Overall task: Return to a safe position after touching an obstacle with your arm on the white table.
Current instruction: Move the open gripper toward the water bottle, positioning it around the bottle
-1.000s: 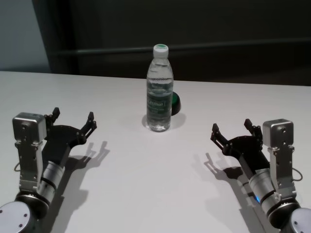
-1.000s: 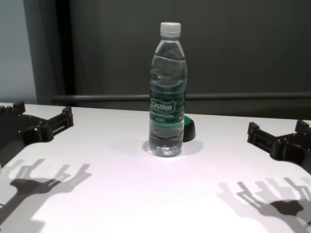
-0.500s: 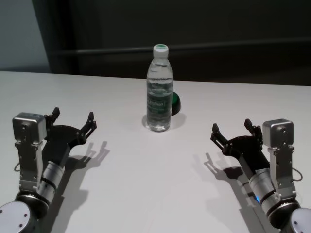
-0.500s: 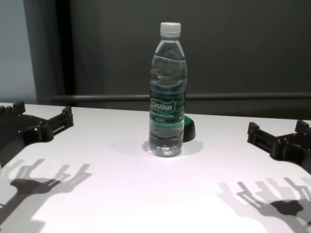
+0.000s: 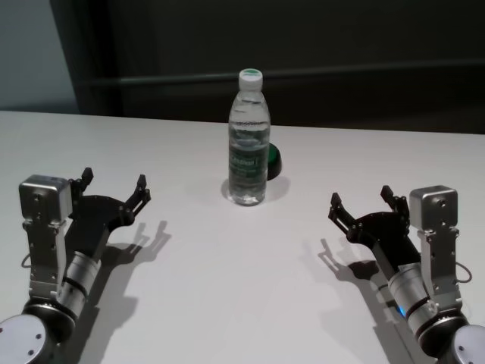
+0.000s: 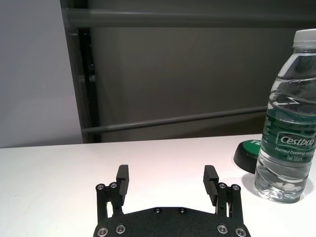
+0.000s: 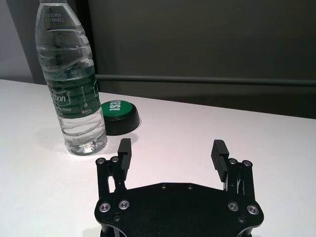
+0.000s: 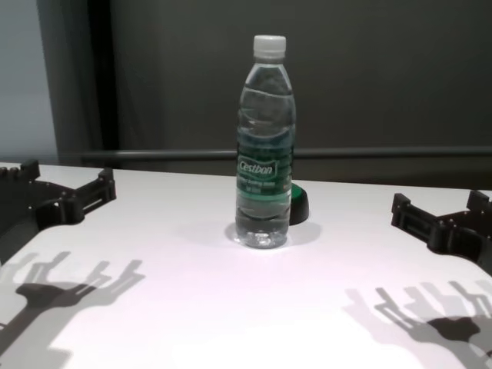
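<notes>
The tall clear plastic water bottle [image 5: 249,140] stands upright mid-table on the broad white table [image 5: 227,258], between 2 empty, spread grippers: left gripper [image 5: 114,188], right gripper [image 5: 361,202]. Neither is clearly nearer.

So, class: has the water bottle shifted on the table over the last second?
No. The water bottle stands upright at the same spot, just in front of the green-topped button, as before; both open grippers sit well clear of it.

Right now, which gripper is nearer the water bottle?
Roughly even; the right, if either. The left gripper is open, to the robot's left of the water bottle and nearer the robot. The right gripper is open, to its right. Neither touches it.
</notes>
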